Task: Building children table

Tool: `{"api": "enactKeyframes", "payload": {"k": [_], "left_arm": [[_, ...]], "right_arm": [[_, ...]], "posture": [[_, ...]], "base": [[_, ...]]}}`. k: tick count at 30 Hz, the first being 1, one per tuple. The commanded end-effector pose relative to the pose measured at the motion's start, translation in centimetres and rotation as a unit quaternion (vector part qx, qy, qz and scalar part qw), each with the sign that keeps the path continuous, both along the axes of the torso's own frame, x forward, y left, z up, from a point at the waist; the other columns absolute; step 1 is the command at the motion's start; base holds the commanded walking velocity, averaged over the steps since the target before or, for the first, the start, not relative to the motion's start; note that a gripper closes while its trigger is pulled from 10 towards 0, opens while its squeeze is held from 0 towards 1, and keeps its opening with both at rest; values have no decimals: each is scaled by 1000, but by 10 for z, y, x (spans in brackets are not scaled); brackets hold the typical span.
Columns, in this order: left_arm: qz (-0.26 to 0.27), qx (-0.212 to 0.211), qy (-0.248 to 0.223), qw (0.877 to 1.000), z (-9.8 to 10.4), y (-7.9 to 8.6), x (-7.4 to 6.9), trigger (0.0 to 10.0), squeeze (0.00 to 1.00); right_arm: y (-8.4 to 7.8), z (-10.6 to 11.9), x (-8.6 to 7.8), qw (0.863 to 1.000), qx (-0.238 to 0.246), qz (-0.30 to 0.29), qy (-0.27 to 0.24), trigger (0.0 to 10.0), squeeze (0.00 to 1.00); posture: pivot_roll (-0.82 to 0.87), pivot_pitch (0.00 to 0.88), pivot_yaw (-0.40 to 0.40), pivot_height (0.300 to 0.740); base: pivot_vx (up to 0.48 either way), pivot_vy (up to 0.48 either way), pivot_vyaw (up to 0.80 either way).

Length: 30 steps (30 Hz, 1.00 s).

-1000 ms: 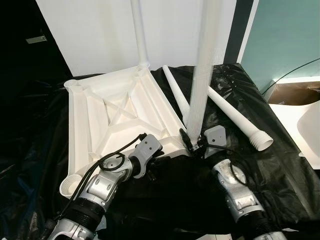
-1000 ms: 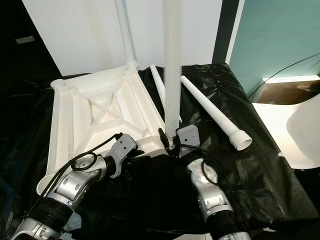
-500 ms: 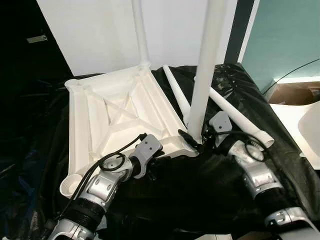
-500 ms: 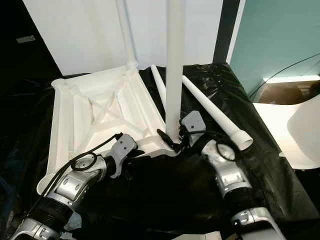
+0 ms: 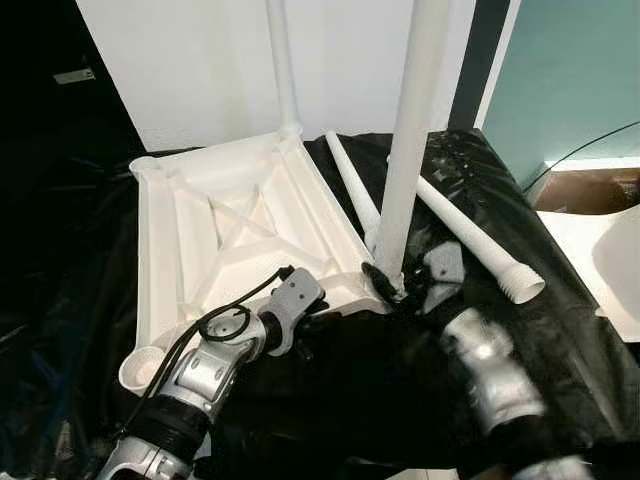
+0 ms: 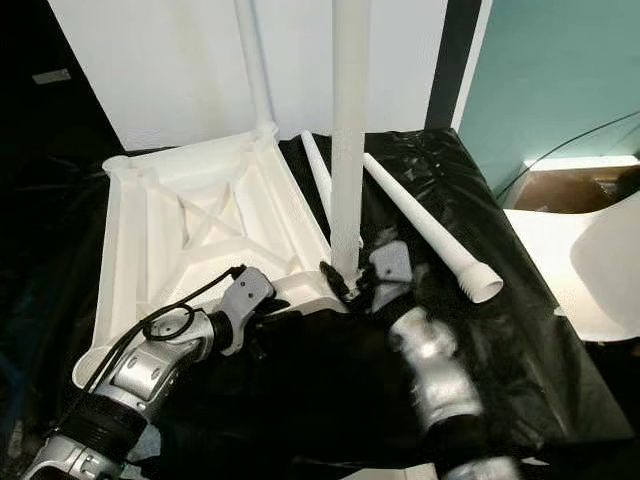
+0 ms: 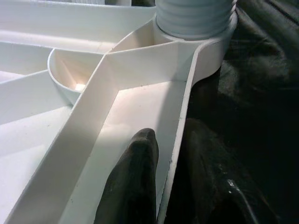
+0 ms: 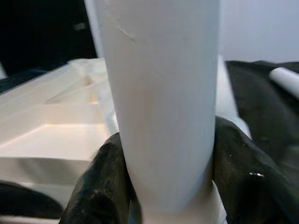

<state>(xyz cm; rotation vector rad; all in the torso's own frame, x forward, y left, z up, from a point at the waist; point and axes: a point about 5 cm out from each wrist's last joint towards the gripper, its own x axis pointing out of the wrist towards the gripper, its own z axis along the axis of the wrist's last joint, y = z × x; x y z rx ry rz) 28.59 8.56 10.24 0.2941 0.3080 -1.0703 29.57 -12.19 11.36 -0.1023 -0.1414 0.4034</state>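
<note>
The white plastic ribbed tabletop [image 5: 240, 240] lies upside down on the black plastic sheeting [image 5: 560, 330] over the bench. A tall white tapered leg [image 5: 410, 140] stands upright in its near corner socket, and the right end effector [image 8: 163, 186] is closed around that leg's base, a black finger pressed to each side. The right arm looks blurred in the head views, so its pose is hard to read. The left end effector [image 7: 154, 186] pinches the tabletop's near rim, one finger [image 7: 133, 186] inside, one outside. Another upright white leg [image 5: 282, 65] stands in the far corner. Two loose white legs [image 5: 470, 235] lie on the sheeting beside the tabletop.
</note>
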Motion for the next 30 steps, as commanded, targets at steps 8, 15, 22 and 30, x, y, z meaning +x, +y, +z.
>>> {"api": "enactKeyframes", "payload": {"k": [8,15,22,30], "left_arm": [[-53,15,45,997,-20,-6,-15,10000,0],[-52,9,43,998,-17,-8,-14,10000,0],[-53,7,48,997,-20,-9,-17,10000,0],[-54,2,56,997,-24,-13,-22,10000,0]], "right_arm": [[-16,-12,2,995,-14,-95,15,0,0],[-5,-3,1,1000,-1,-1,11,10000,1000],[-4,-3,-3,986,-63,149,27,10000,0],[-10,32,11,963,-126,235,-27,10000,0]], "posture": [[-15,0,28,740],[-20,0,21,740],[-20,0,10,740],[-26,0,8,740]], "base": [[0,0,0],[0,0,0],[0,0,0],[0,0,0]]}}
